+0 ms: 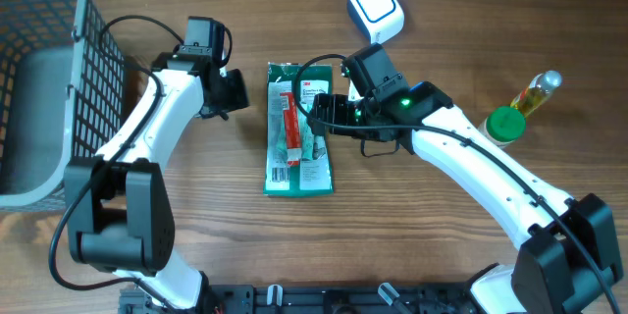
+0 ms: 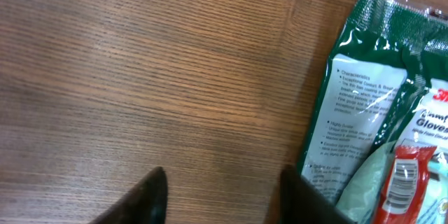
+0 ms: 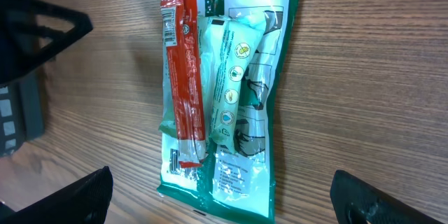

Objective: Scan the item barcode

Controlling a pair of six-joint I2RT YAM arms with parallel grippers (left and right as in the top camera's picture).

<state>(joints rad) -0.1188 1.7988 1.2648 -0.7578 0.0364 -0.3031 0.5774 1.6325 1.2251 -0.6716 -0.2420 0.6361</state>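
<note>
A green glove package point(image 1: 297, 172) lies flat mid-table. On it rest a red stick packet point(image 1: 290, 128) and a pale green packet point(image 1: 314, 142). The white scanner point(image 1: 376, 8) stands behind it. My right gripper point(image 1: 322, 118) hovers over the package's right side, open wide. In the right wrist view the package point(image 3: 241, 175), the red stick point(image 3: 183, 77) and its barcode point(image 3: 168, 24) lie between my spread fingers point(image 3: 77, 199). My left gripper point(image 1: 234, 93) sits just left of the package. Its fingertips point(image 2: 143, 199) stand apart over bare wood, and the package point(image 2: 364, 105) is off to their right.
A grey wire basket point(image 1: 44, 78) fills the far left. At the right stand a yellow bottle point(image 1: 535, 93) and a green-lidded jar point(image 1: 505, 125). The left arm's black gripper body point(image 3: 35, 28) shows at the upper left of the right wrist view.
</note>
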